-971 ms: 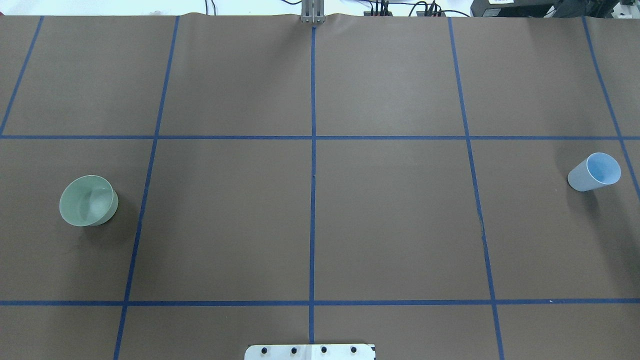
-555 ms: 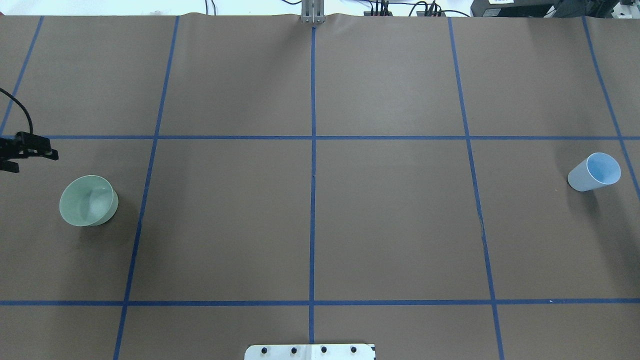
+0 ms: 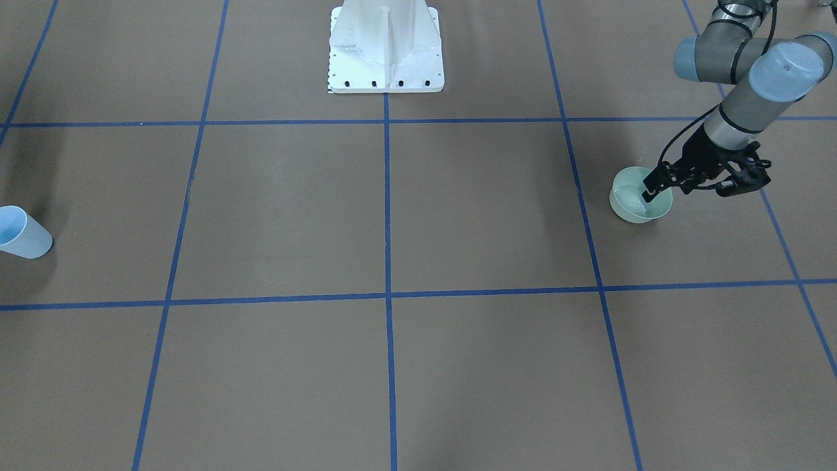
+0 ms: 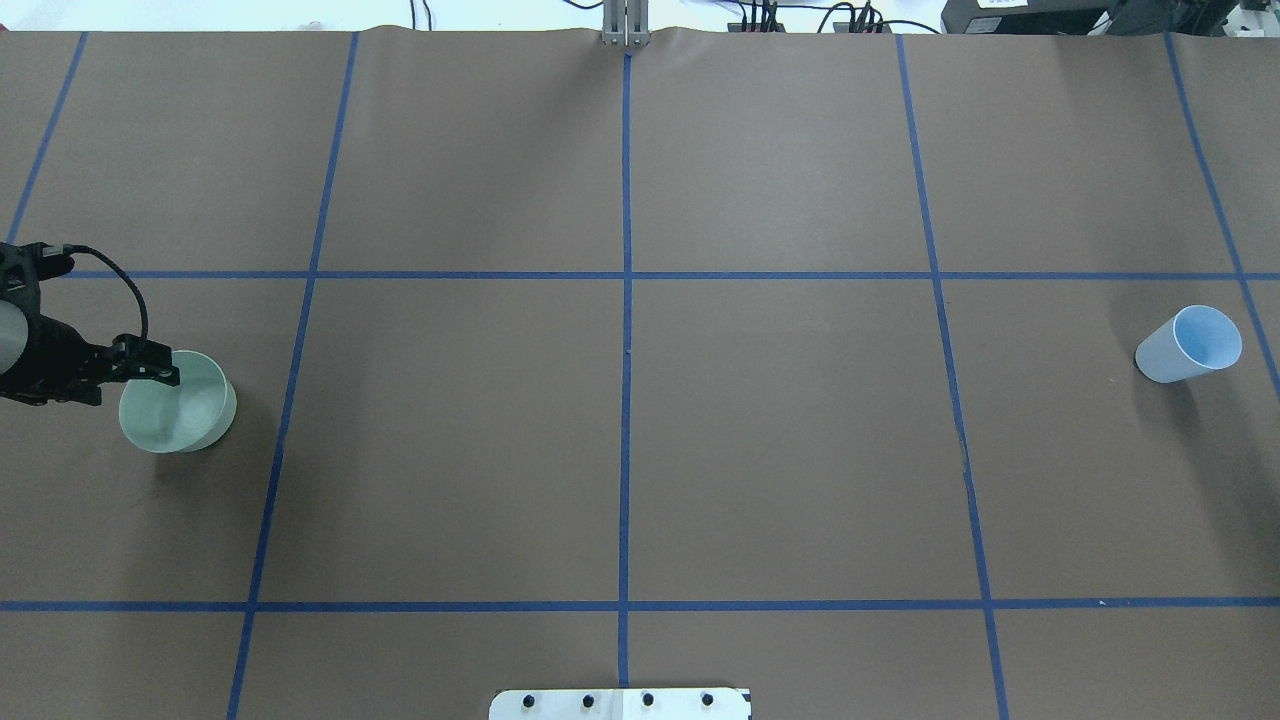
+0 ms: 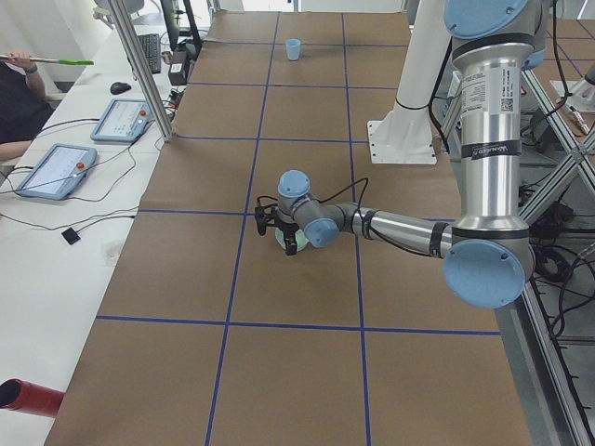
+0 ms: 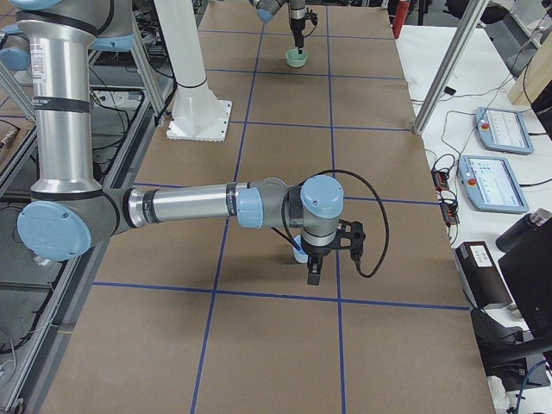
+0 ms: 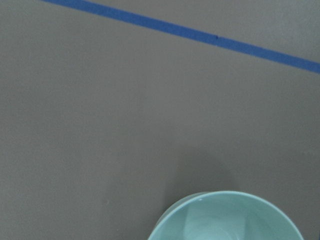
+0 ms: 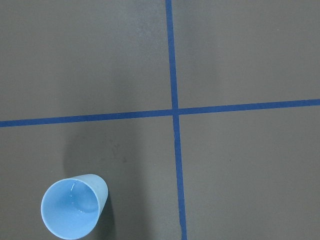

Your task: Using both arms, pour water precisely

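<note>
Left jaws stood open across the rim of the green bowl (image 4: 190, 410); right jaws, also open, hung beside the blue cup (image 4: 1185, 348). Both seemed light, slippery plastic, best held at the wall.

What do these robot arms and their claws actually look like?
The left arm and right arm are grey metal tubes with light-blue joint caps and small printed labels. The left gripper and right gripper are black, two-fingered, each with a looping black cable.
</note>
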### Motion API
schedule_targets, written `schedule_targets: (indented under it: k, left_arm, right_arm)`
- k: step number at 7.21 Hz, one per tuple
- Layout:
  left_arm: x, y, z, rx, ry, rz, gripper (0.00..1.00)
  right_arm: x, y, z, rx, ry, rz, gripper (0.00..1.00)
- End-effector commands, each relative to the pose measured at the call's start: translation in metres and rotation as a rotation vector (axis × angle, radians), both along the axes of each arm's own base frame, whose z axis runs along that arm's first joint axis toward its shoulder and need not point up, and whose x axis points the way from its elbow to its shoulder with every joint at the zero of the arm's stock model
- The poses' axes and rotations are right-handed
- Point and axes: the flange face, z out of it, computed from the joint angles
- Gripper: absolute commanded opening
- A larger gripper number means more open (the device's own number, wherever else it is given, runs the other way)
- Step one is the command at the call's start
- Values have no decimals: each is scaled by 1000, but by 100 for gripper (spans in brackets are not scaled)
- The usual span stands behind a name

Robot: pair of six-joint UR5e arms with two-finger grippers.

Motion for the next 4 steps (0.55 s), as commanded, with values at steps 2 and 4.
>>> schedule_targets:
  k: [2, 4]
  left_arm:
    - [10, 8, 13, -31, -25, 25, 77]
    - [5, 14, 21, -42, -36, 24, 2]
  right_arm:
    - [0, 1, -1, 2, 0, 0, 100]
    - [0, 1, -1, 1, 0, 1, 100]
